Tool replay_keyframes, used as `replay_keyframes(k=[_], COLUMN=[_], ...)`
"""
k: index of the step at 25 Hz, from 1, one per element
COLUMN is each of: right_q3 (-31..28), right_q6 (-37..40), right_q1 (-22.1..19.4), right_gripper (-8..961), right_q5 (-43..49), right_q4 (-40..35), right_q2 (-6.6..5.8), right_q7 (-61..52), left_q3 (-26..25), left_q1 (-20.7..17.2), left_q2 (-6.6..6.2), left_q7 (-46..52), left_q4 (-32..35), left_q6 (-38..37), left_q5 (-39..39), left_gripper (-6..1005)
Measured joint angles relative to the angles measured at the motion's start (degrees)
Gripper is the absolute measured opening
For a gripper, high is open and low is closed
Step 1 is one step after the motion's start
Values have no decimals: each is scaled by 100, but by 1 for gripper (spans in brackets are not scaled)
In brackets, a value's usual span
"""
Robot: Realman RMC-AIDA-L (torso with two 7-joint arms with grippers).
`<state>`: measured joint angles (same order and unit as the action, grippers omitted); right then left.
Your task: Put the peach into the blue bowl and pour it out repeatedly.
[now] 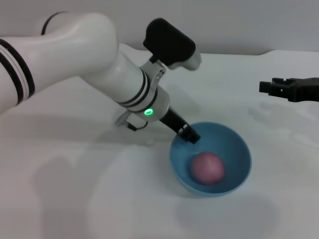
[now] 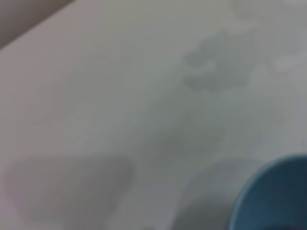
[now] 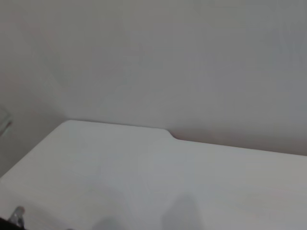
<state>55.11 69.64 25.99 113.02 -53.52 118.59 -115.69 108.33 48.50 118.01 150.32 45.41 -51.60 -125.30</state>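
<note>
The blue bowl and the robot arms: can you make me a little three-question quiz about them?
1. True or false: the peach lies inside the blue bowl.
2. Which gripper is at the bowl's rim? A) left gripper B) right gripper
3. What surface does the bowl stand on?

Key: 1 true. 2 A; the right one hangs off to the side, away from the bowl. 3 the white table.

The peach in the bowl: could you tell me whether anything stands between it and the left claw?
Nothing visible does. The round pink-red peach lies uncovered in the glossy sky-blue bowl; the left claw is at the rim.
</note>
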Motion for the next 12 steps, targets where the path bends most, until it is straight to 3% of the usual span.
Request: replay_keyframes(k=[4, 12], right_q3=[0, 0], right_q6=[-53, -451], right_q1=[6, -94], right_gripper=[486, 486], right_q5=[-14, -907], right_q4=[9, 360], right_q2=[3, 0], right_q7=[2, 387], left_q3=[-630, -2403], left_q1=[-58, -514], left_q2=[-6, 0], left_q7=[-42, -939], left_q4=[90, 277], left_q6=[-35, 31], left_q5=[-128, 20], left_gripper=[541, 634])
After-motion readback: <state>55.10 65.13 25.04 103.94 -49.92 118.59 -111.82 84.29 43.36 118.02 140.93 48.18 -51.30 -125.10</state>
